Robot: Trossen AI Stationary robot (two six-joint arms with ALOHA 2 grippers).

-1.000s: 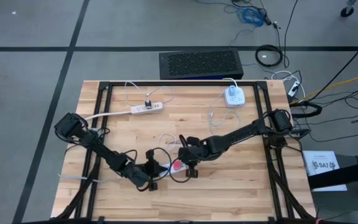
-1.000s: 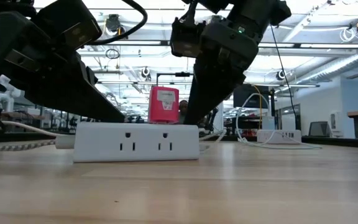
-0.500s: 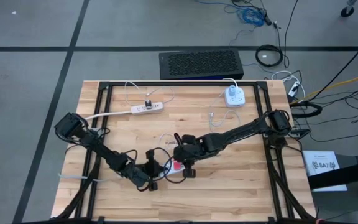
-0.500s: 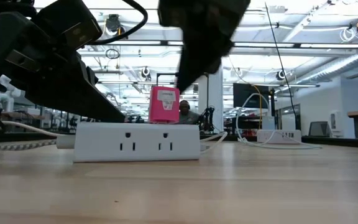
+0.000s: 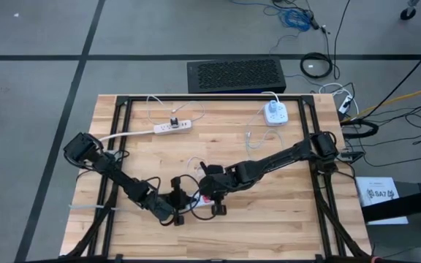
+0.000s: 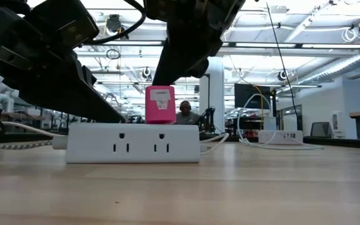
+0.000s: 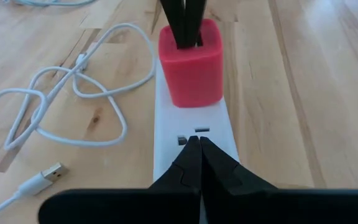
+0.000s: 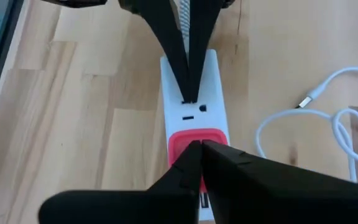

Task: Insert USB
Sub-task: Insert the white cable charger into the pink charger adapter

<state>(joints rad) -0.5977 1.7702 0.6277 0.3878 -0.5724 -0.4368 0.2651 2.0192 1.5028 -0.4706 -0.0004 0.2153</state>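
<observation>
A white power strip (image 7: 191,118) lies on the wooden table near its front edge. A red charger cube (image 7: 191,65) stands upright, plugged into the strip; it also shows in the low view (image 6: 160,104). My left gripper (image 7: 194,142) is shut, its tips down on the strip just short of the charger. My right gripper (image 8: 201,146) is shut and comes down onto the charger's top. A white USB cable (image 7: 79,93) lies looped on the table beside the strip, its plug (image 7: 45,177) free. My left gripper presses its shut fingertips on the strip's top face (image 7: 194,132), beside an outlet next to the charger. It comes slanting down along the strip, which lies flat on the table. My right gripper sets its shut fingertips (image 7: 182,28) on the charger's top face (image 8: 185,138), slanting down from the right; the charger stands upright in the strip.
A second white power strip (image 5: 172,126) and a small white adapter (image 5: 273,113) with their cables lie toward the far edge. A black perforated box (image 5: 236,75) stands beyond the table's far edge. Bare wood lies to the right of the strip (image 5: 283,204).
My right gripper has risen from beside the charger and moved toward the table's left and near edge, ending over the charger's top. The strip with the charger has slid a little along the table. My left gripper has kept still.
</observation>
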